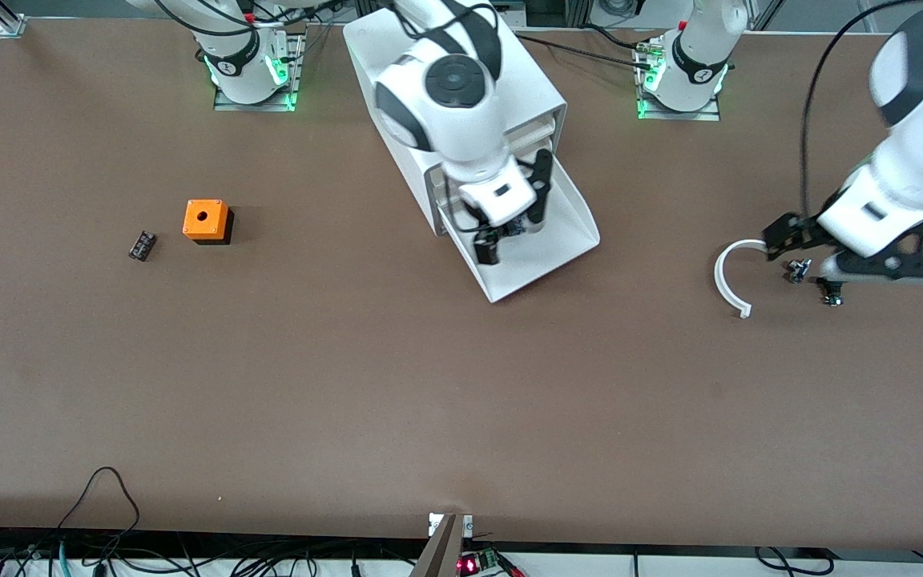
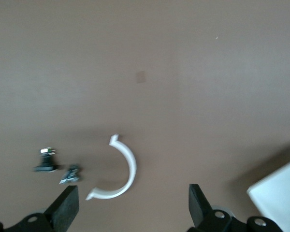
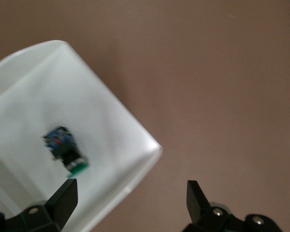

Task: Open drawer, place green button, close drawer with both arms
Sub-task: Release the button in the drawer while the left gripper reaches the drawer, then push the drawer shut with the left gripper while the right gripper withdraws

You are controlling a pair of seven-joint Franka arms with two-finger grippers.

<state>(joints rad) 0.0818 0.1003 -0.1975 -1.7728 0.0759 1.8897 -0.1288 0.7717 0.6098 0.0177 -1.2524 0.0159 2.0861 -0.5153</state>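
The white cabinet (image 1: 538,88) stands between the arms' bases, and its lowest drawer (image 1: 562,232) is pulled out toward the front camera. The button (image 1: 514,227) lies inside it; the right wrist view shows its green cap and dark body (image 3: 66,151) on the white drawer floor (image 3: 48,96). My right gripper (image 1: 516,216) is open and empty over the drawer, above the button, and also shows in its wrist view (image 3: 130,203). My left gripper (image 1: 846,258) is open and empty above the table toward the left arm's end, and also shows in its wrist view (image 2: 130,208).
A white C-shaped piece (image 1: 730,276) (image 2: 118,169) and two small dark parts (image 1: 798,270) (image 2: 48,159) lie under the left gripper. An orange cube with a hole (image 1: 206,220) and a small black part (image 1: 142,245) lie toward the right arm's end. A drawer corner (image 2: 278,198) shows in the left wrist view.
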